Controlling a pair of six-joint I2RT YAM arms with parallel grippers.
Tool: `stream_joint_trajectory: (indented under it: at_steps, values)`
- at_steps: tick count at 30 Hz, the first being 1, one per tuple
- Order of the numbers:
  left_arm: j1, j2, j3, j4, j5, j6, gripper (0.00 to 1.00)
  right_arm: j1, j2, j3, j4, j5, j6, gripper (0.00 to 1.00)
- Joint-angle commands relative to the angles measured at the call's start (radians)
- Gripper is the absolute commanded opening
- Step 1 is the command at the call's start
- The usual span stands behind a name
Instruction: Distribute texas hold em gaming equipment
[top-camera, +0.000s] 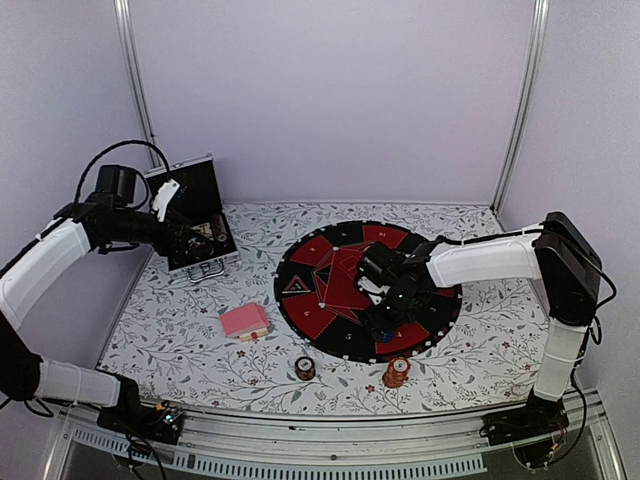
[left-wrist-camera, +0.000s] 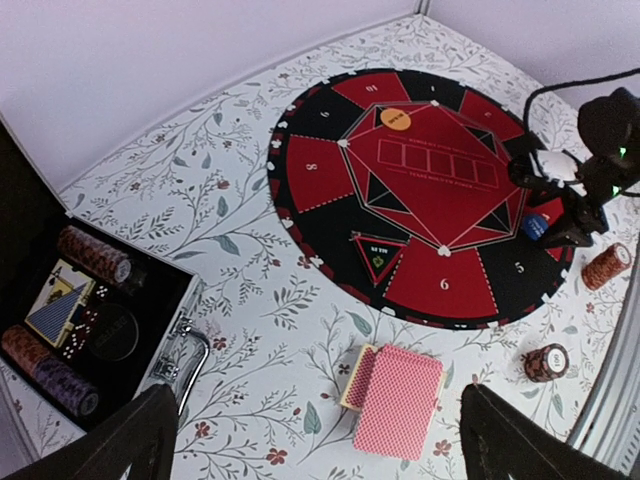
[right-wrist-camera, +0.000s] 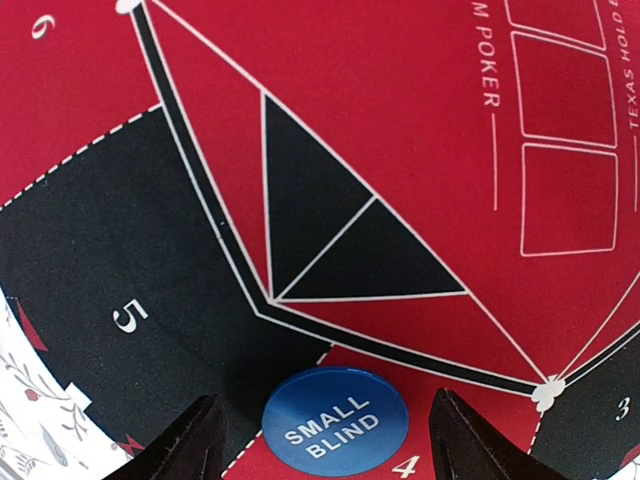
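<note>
Two stacks of poker chips stand on the tabletop (top-camera: 200, 340) close to its near edge: a brown stack (top-camera: 305, 368) on the left and a red-and-white stack (top-camera: 397, 372) on the right, well apart. Just behind them, nearer the left edge, lies one pile of pink-backed playing cards (left-wrist-camera: 397, 402), face down.

A round black-and-red mat (left-wrist-camera: 320, 170) covers the middle and right of the tabletop. One blue button disc (right-wrist-camera: 335, 417) marked "SMALL BLIND" lies flat on red wedge 4, at the line with black wedge 5. The right gripper (right-wrist-camera: 325, 400) hangs over it with its jaws closing, one finger on each side of the disc and a gap on both sides. One orange button disc (left-wrist-camera: 397, 120) sits on a corner of the mat's red centre panel.

At the far left corner stands the black silver-edged case (top-camera: 205, 262), lid raised. It holds two rolls of chips on their sides, one roll (left-wrist-camera: 95, 255) at each end of the case. Between them are a pack with a blue pattern (left-wrist-camera: 60, 310), a black round piece (left-wrist-camera: 112, 332) and small dice (left-wrist-camera: 85, 325) too tiny to count. The left gripper (left-wrist-camera: 320, 390) hovers by the case, jaws spread wide and gripping nothing.
</note>
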Motion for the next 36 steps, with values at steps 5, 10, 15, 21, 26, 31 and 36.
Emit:
stream_joint_trajectory:
  at_steps: [5, 10, 15, 21, 26, 31, 36]
  values:
    - [-0.091, 0.040, -0.041, -0.017, -0.046, 0.023, 1.00, 0.004, 0.015, -0.017, 0.001, 0.028, 0.025, 0.71]
    - [-0.098, 0.039, -0.036, -0.022, -0.052, 0.031, 1.00, 0.004, 0.005, -0.046, 0.016, -0.006, 0.032, 0.70]
    - [-0.101, 0.037, -0.037, -0.024, -0.061, 0.034, 1.00, 0.002, 0.008, -0.078, 0.033, -0.027, 0.040, 0.67]
    - [-0.103, 0.027, -0.033, -0.030, -0.077, 0.039, 1.00, -0.009, -0.006, -0.096, 0.049, -0.015, 0.051, 0.55]
    - [-0.104, 0.023, -0.026, -0.034, -0.085, 0.044, 1.00, -0.027, -0.040, -0.123, 0.047, 0.005, 0.058, 0.52]
    - [-0.104, 0.025, -0.018, -0.036, -0.089, 0.046, 1.00, -0.060, -0.084, -0.174, 0.044, 0.023, 0.066, 0.51]
    - [-0.104, 0.033, -0.011, -0.043, -0.088, 0.048, 1.00, -0.090, -0.123, -0.214, 0.042, 0.031, 0.069, 0.51]
